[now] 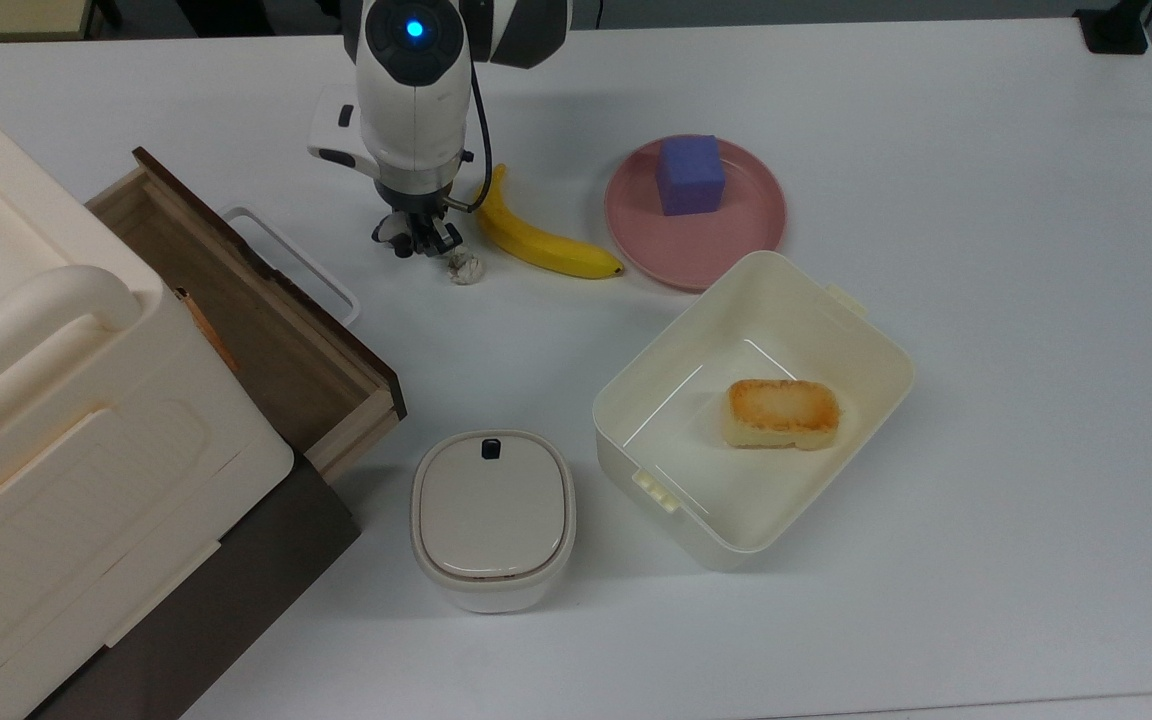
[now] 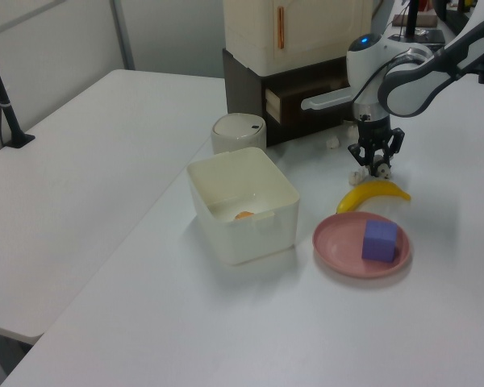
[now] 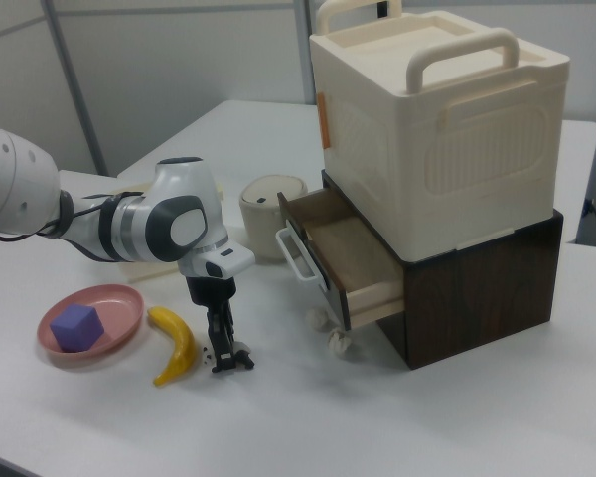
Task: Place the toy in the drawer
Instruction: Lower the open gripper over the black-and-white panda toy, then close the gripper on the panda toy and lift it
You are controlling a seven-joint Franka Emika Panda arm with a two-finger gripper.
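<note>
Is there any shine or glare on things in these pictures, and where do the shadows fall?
Top view: bright streaks glint inside the cream tub, and the lidded pot casts a soft shadow. Left view: the table looks evenly lit. Right view: a dim shadow lies under the drawer.

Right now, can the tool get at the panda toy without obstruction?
Probably yes. The tool is already down at the toy on the table. The banana and small whitish ball lie beside it, not between.

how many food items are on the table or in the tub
2. The banana lies on the table between the gripper and the pink plate. The toasted bread piece sits inside the cream tub.
</note>
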